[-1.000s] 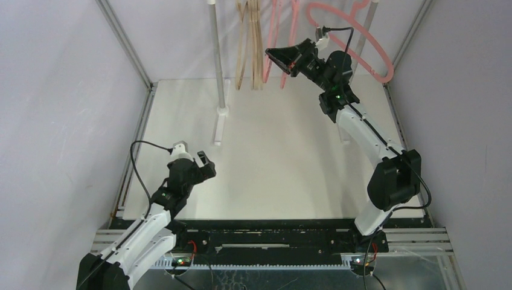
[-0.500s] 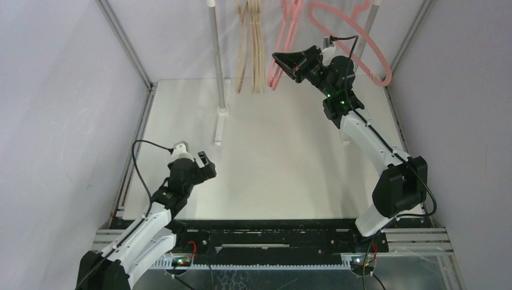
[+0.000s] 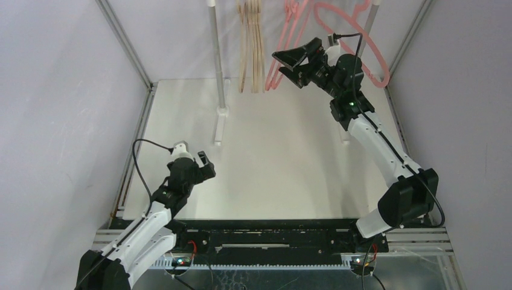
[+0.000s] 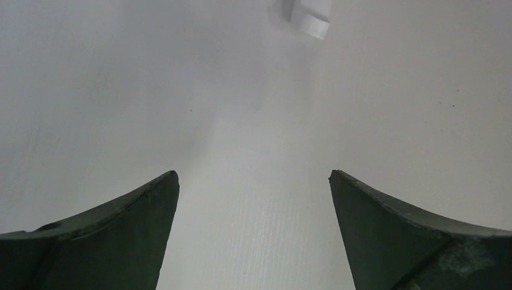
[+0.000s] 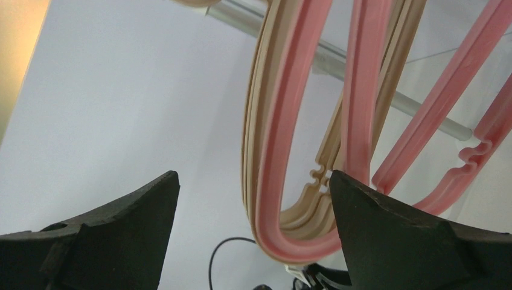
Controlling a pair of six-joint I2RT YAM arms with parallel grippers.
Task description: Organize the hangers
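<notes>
All hangers up on the rail (image 5: pixel 338 66) at the far end of the worktop (image 3: pixel 278 151), hooks at the top.

Beige hangers (image 3: pixel 250 48): tight bunch just right of the left pole (image 3: pixel 216 60). Edge-on in top view, long axis across the rail, rounded ends hanging straight down.

Pink hangers (image 3: pixel 284 51): just beside the beige hangers, also edge-on but slanted. Lower ends over toward the beige bunch, tops further right.

Lone pink hanger (image 3: pixel 368 54): broadside to the top camera, near the right pole (image 3: pixel 369 24). Long axis diagonal, upper left to lower right in that view, well apart from the beige bunch.

Right arm (image 3: pixel 374 139): stretched up and back. Right jaws apart, tips at the lower ends of the slanted pink hangers. In the right wrist view, rounded end of one pink hanger with beige ends stacked against it, sitting in the gap and pointing down toward the camera. Contact with either finger: cannot tell.

Left arm (image 3: pixel 157 211): low over the near-left worktop, well apart from the hangers. Left jaws apart, only bare worktop in the gap. White rack foot (image 4: pixel 309 15) at the top edge of the left wrist view.
</notes>
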